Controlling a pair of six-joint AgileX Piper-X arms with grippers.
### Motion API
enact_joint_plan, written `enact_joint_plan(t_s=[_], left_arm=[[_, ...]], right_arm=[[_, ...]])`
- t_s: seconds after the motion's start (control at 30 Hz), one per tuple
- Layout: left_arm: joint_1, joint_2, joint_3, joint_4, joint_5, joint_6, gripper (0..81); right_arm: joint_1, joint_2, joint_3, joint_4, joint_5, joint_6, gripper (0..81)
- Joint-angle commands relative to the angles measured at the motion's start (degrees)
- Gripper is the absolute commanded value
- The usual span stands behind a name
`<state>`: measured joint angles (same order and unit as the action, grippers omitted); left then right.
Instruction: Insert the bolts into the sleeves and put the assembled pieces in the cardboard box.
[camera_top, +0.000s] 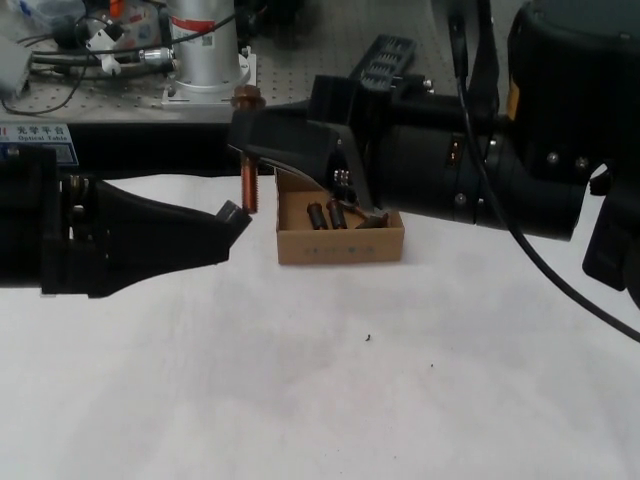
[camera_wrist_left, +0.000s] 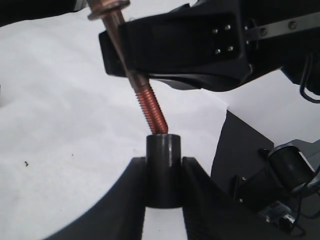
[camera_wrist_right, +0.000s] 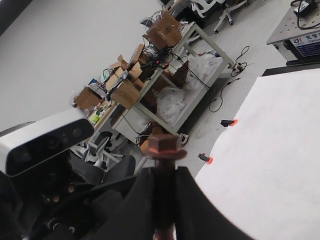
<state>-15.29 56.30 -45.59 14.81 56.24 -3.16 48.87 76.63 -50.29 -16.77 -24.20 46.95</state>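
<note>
Bolt (camera_top: 248, 170): clamped just under its head by the right hand (camera_wrist_right: 162, 182), with the threaded tip at the sleeve's mouth.
Sleeve (camera_wrist_left: 162, 150): pinched between the fingers of the left hand (camera_wrist_left: 163, 175), bore facing the bolt.
Cardboard box (camera_top: 340, 248): set on the tabletop (camera_top: 300, 390) at 3 o'clock of the bolt, with dark pieces (camera_top: 330, 215) inside.
Alignment: the bolt is seen leaning off the sleeve's axis, so it should be straightened first.
Push: gentle pressure is advised, since a jam on the rim is judged likely.

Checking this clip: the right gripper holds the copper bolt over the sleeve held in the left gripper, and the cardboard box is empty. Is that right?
Not quite. The cardboard box is not empty: the high view shows several dark pieces lying in it. The rest stands: the right gripper holds the copper bolt over the sleeve held in the left gripper.
</note>
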Motion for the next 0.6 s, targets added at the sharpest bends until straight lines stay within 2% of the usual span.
enact_joint_plan(t_s=[0.0, 0.23, 0.4, 0.57], left_arm=[[-0.9, -0.5, -0.2, -2.1, -0.3, -0.7, 0.7], [-2.1, -0.4, -0.2, -2.1, -1.1, -0.7, 0.7], [-2.1, -0.4, -0.2, -4.2, -5.9, -1.7, 0.7], [-2.1, 0.5, -0.2, -6.2, -5.9, -3.3, 0.7]], right_arm=[[0.0, 0.1, -0.7, -1.0, -0.3, 1.5, 2.8], [0.0, 0.1, -0.7, -4.4, -0.3, 2.5, 2.8], [0.3, 0.1, -0.7, -4.6, -0.3, 4.9, 2.8], [1.5, 0.0, -0.7, -4.8, 0.5, 4.9, 2.8]])
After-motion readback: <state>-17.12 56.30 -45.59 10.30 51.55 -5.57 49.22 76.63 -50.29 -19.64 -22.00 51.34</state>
